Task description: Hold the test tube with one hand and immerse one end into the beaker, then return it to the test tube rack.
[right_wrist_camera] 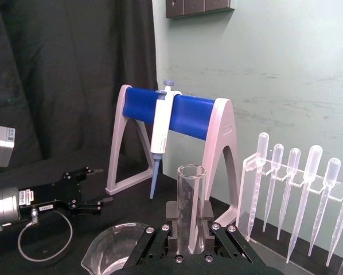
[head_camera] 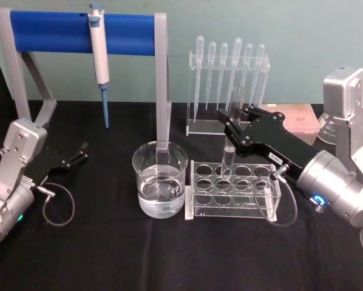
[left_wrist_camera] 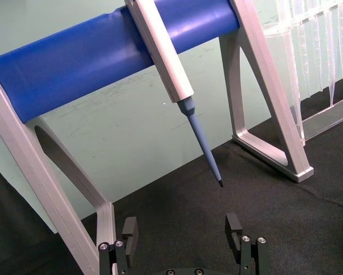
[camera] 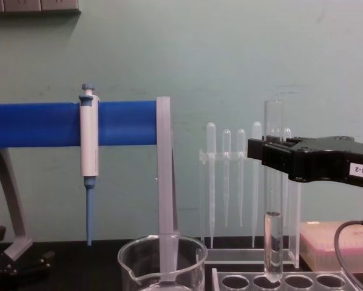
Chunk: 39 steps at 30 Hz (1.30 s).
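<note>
The clear test tube stands upright between the fingers of my right gripper, which is shut on its upper part. In the chest view the test tube has its round lower end at the rim of a back-row hole of the clear tube rack, with the right gripper well above the rack. The beaker, holding some water, stands just left of the rack. In the right wrist view the tube rises from the gripper. My left gripper rests open at the far left.
A grey stand with a blue bar holds a hanging pipettor behind the beaker. A clear holder with several plastic pipettes stands behind the rack. A pink box lies at the back right.
</note>
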Each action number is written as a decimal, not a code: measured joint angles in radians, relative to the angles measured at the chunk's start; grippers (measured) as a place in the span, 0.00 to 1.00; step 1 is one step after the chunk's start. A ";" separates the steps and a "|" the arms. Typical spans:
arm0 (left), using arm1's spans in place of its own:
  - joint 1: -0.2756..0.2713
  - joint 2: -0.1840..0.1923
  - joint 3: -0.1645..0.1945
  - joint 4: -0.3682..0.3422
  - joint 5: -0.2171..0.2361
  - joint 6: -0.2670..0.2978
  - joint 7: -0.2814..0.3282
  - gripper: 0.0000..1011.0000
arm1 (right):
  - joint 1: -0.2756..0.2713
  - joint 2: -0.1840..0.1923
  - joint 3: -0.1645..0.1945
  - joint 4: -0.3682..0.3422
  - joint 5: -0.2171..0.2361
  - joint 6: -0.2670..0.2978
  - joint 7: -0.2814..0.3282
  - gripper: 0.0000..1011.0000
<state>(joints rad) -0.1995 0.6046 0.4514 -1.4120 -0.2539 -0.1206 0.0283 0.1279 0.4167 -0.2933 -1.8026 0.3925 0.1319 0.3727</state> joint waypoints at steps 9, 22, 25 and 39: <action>0.000 0.000 0.000 0.000 0.000 0.000 0.000 0.99 | 0.000 0.000 0.000 0.000 0.000 0.000 0.000 0.22; 0.000 0.000 0.000 0.000 0.000 0.000 0.000 0.99 | 0.000 0.000 0.000 0.000 0.000 0.000 0.000 0.22; 0.000 0.000 0.000 0.000 0.000 0.000 0.000 0.99 | 0.000 0.000 0.000 0.000 0.000 0.000 0.000 0.22; 0.000 0.000 0.000 0.000 0.000 0.000 0.000 0.99 | 0.011 0.010 -0.009 -0.028 -0.003 0.003 -0.020 0.22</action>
<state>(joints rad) -0.1995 0.6047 0.4514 -1.4120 -0.2539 -0.1206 0.0283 0.1386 0.4264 -0.3026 -1.8308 0.3893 0.1345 0.3532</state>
